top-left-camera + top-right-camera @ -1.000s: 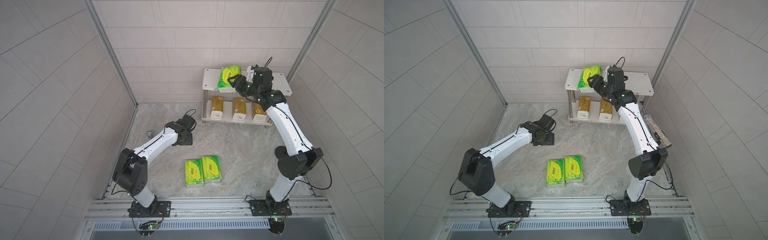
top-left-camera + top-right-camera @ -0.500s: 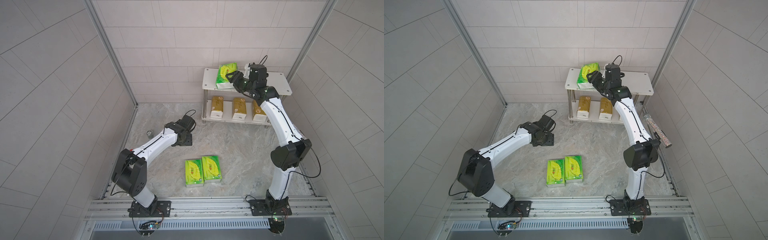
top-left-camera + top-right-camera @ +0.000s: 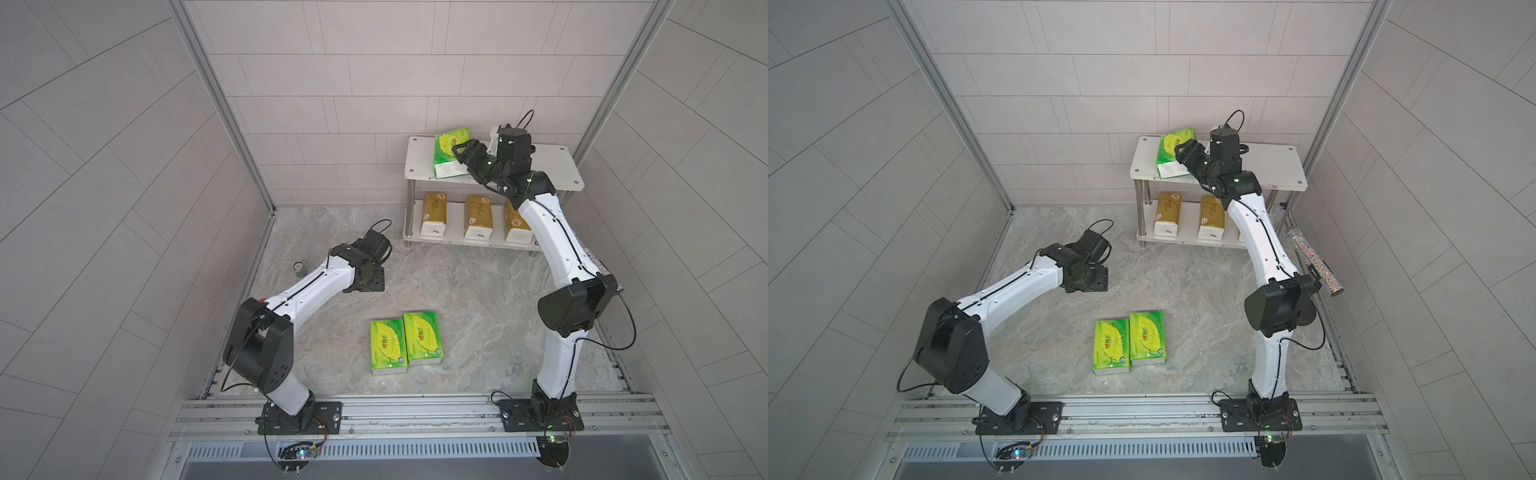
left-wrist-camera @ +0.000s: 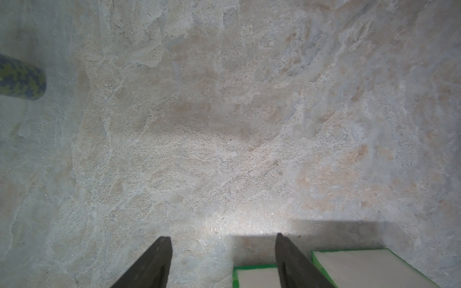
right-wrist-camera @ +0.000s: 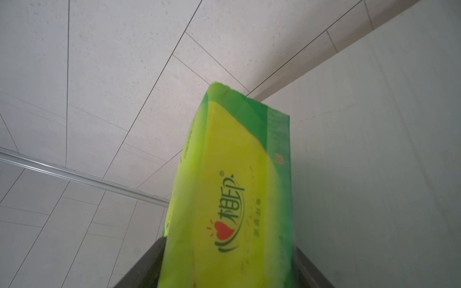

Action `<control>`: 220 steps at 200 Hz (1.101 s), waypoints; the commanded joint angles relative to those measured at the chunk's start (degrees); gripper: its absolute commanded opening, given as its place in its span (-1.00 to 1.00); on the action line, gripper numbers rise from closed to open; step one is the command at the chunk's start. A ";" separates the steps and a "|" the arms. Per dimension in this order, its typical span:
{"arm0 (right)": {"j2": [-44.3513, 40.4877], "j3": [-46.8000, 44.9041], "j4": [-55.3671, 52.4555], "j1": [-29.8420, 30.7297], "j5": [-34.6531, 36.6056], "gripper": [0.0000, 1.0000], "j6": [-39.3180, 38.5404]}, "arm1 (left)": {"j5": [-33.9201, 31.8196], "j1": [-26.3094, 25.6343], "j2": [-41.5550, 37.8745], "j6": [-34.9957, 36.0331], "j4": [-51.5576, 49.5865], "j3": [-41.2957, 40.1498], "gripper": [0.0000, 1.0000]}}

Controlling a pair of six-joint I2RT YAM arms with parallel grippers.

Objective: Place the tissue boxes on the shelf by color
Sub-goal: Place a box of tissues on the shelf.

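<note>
Pale tiled walls close in a marbled table (image 3: pixel 478 291). In both top views the shelf (image 3: pixel 552 166) stands in the upper right of the frame, against the back wall. On its top board, toward the left end as pictured, lies one green pack (image 3: pixel 446 143), its white end turned toward the lower edge of the frame. The right end effector (image 3: pixel 459 154) reaches in from the right of that pack and straddles it. In the right wrist view the pack fills the space between the two dark fingers (image 5: pixel 149 259), with no gap visible on either side. Whether they squeeze it or merely flank it, I cannot tell. Three gold packs (image 3: pixel 478 216) sit in a row on the lower board, the rightmost partly behind the right arm.

Two more green packs (image 3: pixel 422 338) lie flat on the table at the lower centre of the frame, side by side and touching. The left end effector (image 4: pixel 222 237) hangs left of centre, aimed down at the table. It is released, its fingers spread with bare surface and part of one pack's white end showing between them. In the left wrist view the white ends of those two packs show at the lower right, one partly behind a finger.
</note>
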 commanded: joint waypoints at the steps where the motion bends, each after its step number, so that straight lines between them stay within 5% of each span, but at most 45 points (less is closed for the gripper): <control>1: 1.68 1.80 -0.26 -0.41 3.40 0.57 -3.40 | -0.96 -0.40 -0.20 0.11 -0.43 1.65 0.47; 53: 3.03 6.55 -3.87 -0.41 3.81 0.71 -11.20 | -1.52 -0.36 -0.14 0.02 -0.88 2.14 0.47; 121: -1.93 10.35 -10.73 -1.53 -4.61 0.86 -28.21 | -1.72 -0.31 0.21 0.20 -1.42 2.91 0.48; 160: -4.59 8.83 -18.24 -3.00 -10.48 0.85 -40.30 | -1.08 -0.26 0.60 0.02 -1.11 2.27 0.48; 220: -5.16 5.64 -17.22 -4.45 -19.61 0.72 -48.89 | 0.54 -0.28 1.38 -0.24 -0.55 2.35 0.48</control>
